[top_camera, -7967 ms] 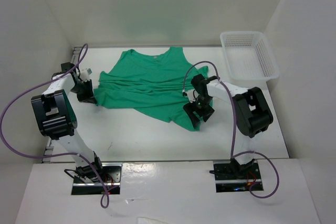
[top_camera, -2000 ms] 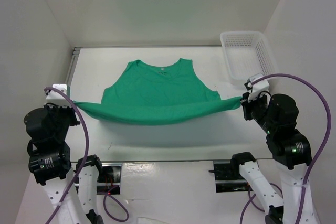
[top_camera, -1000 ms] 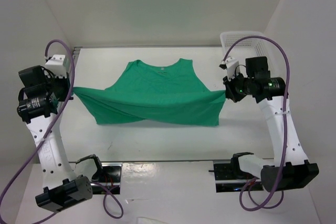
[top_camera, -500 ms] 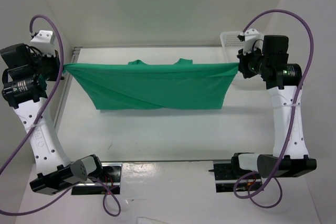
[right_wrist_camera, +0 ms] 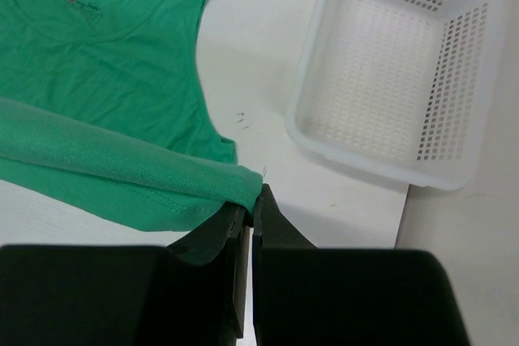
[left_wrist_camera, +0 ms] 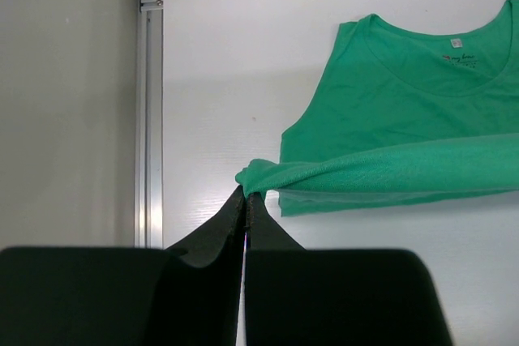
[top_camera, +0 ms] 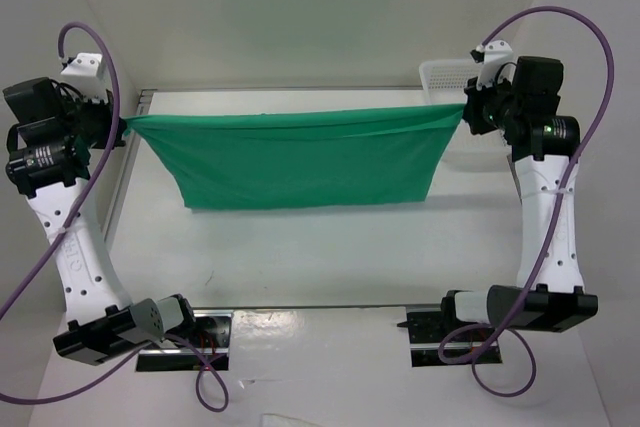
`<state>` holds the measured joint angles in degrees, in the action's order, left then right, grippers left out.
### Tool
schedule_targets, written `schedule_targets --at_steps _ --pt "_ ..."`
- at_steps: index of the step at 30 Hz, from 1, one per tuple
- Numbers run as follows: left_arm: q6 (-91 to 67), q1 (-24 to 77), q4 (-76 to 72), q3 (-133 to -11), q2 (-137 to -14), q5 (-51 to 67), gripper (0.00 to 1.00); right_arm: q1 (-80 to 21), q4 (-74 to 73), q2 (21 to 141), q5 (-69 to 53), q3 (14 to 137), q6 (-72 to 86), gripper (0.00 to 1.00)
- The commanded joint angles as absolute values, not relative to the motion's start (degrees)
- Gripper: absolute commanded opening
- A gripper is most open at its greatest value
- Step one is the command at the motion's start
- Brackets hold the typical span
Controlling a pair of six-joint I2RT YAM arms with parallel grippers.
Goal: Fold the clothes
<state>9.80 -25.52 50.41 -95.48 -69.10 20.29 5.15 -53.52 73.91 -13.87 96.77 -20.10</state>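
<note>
From above, the green shirt [top_camera: 300,162] hangs stretched between the two raised arms over the desk [top_camera: 300,257], its upper edge pulled taut. The left gripper [top_camera: 125,128] pinches one end of that edge and the right gripper [top_camera: 462,113] the other, close in front of the white mesh basket [top_camera: 440,71]

In the left wrist view, the left gripper is clamped tight on a bunched corner of the shirt, and the neckline part lies flat on the desk below

In the right wrist view, the right gripper is closed on the opposite corner, and the basket sits near the shirt without touching it
</note>
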Motion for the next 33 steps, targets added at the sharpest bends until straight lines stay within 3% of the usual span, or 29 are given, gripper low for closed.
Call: schedule_targets --at_steps 1,22,33 --pt "8.7 -25.3 46.1 -95.4 -69.2 20.0 0.0 7.3 -48.2 76.4 -14.3 100.4 -18.9 0.0" --pt "8.9 -25.8 48.2 -89.3 -52.2 21.4 0.0 9.1 -53.0 63.5 -19.7 97.7 -22.9 0.0" --pt "8.9 -26.4 48.2 -86.2 -46.9 18.3 0.0 9.1 -54.3 59.8 -16.8 96.0 -24.7 0.0"
